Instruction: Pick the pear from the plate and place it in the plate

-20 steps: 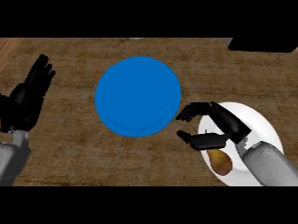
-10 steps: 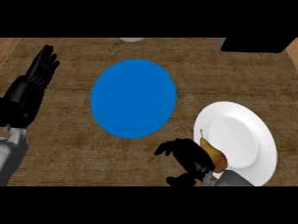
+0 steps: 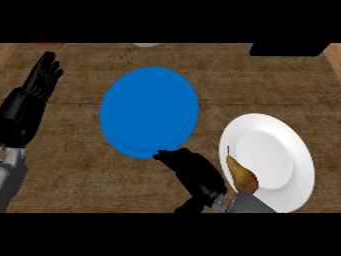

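The right hand lay low in the head view, between the blue plate and the white plate, with its back turned up. Its fingers were stretched out close together, pointing up and to the left, and their tips reached the blue plate's near edge; whether they touched the plate or only overlapped it from above could not be told. The thumb seemed to hang down toward the view's lower edge, but the dark shape blurred there. The hand held nothing. The pear lay on the left rim of the white plate, lengthwise, its narrow stem end pointing away from the robot and its broad end near the grey right forearm. It sat just beside the right edge of the hand; contact between the two could not be made out, and no finger curled round it. The blue plate was bare and stood near the white plate, apart from it, on the wooden counter. The left hand rested at the left edge, spread open with fingers up, well apart from both plates. A dark block showed at the counter's far right edge.
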`<action>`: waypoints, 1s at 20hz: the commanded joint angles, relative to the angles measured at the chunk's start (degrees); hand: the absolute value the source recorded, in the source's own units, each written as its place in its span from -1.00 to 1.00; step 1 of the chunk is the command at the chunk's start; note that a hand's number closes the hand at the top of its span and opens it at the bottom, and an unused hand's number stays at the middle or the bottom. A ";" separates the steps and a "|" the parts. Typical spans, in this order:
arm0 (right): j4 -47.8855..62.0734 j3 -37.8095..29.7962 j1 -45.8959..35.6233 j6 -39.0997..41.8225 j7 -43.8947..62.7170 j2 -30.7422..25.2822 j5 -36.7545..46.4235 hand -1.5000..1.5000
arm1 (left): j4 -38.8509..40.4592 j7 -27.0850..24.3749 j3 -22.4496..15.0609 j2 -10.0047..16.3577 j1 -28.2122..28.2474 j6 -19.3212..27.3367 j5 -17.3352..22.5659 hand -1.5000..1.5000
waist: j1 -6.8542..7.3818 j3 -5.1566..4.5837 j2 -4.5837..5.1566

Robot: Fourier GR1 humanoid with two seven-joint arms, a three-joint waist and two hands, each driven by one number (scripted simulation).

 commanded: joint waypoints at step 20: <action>12.24 0.27 -21.39 52.00 45.77 7.97 -4.78 -1.00 | -2.14 0.95 0.71 -1.00 1.79 -0.88 -1.09 0.00 | -0.01 0.12 -0.06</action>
